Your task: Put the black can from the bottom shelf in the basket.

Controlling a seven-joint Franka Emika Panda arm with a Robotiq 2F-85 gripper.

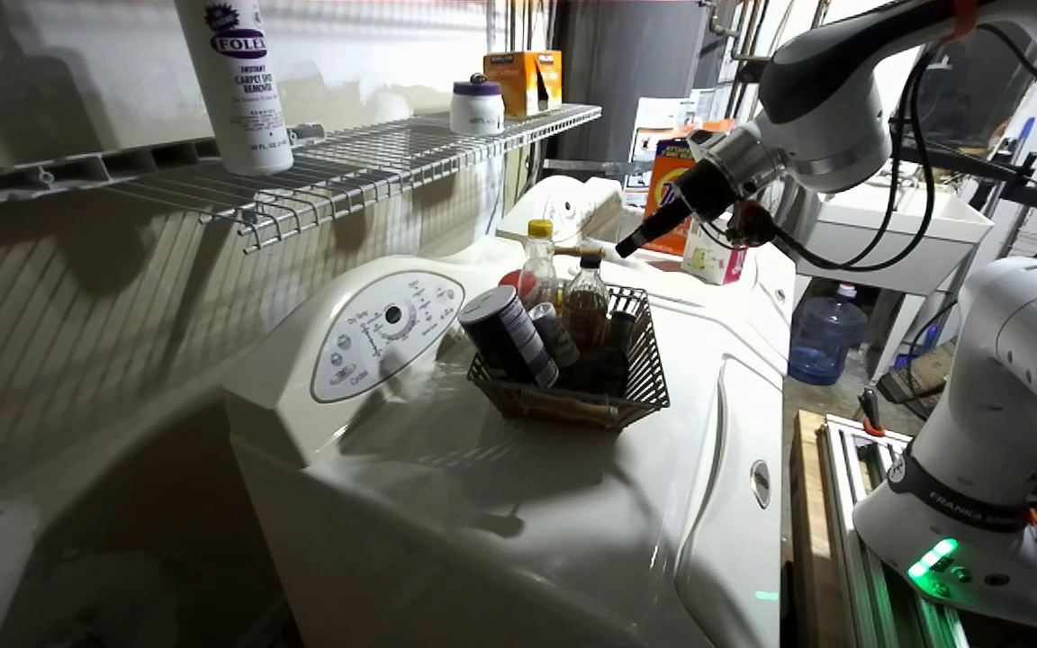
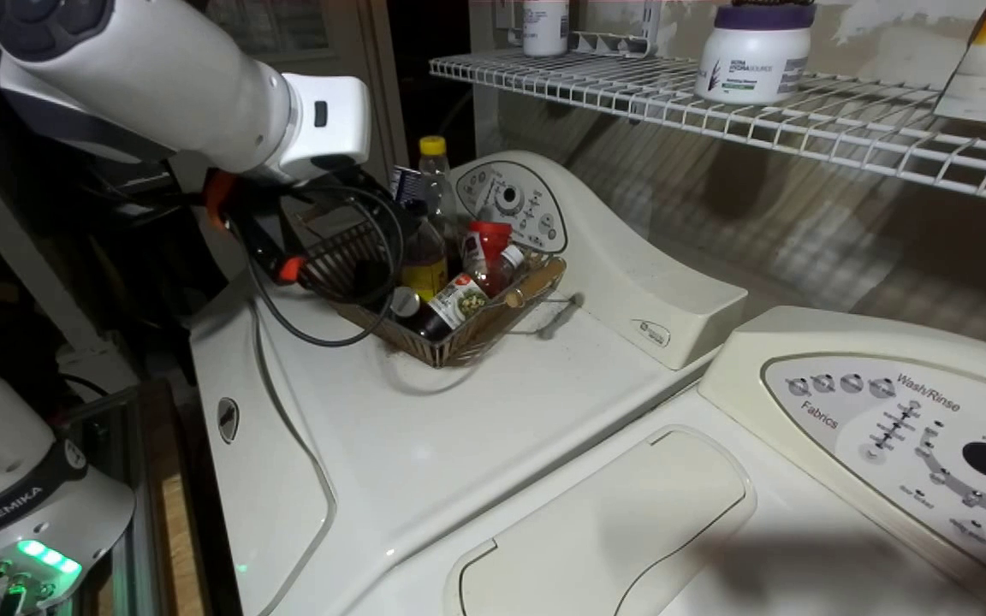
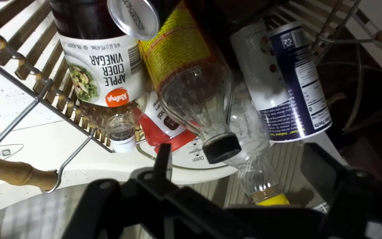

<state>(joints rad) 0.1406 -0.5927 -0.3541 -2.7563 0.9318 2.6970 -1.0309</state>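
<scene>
Dark brown slats form the basket (image 1: 550,414), which flares toward its rim. It stands on the white dryer (image 1: 500,486), between the back edge, where the dial panel (image 1: 388,333) rises, and the front edge, facing the robot base (image 1: 978,531). It is set in from the side edge that adjoins the washer (image 2: 613,530).

Inside the basket is the black can (image 3: 141,15), silver end showing, on the side toward the corner where the front edge meets the washer edge. It lies just beside the cider vinegar bottle (image 3: 99,66); whether the two touch, I cannot tell. With them are a black-capped bottle (image 3: 191,79) bearing a yellow label, a yellow-capped clear bottle (image 2: 435,184), a red-topped container (image 2: 486,244), a grey can (image 3: 259,66) and a dark blue canister (image 3: 305,83), which leans toward the back edge.

The fingers (image 3: 322,172) stand apart, a wide gap between them. They hang above the dryer near the bottles, on the front-edge side.

On the wall beyond the back edge, a wire shelf (image 1: 410,148) carries a white bottle (image 1: 244,99), a purple-lidded jar (image 2: 754,56) and an orange box (image 1: 523,83).
</scene>
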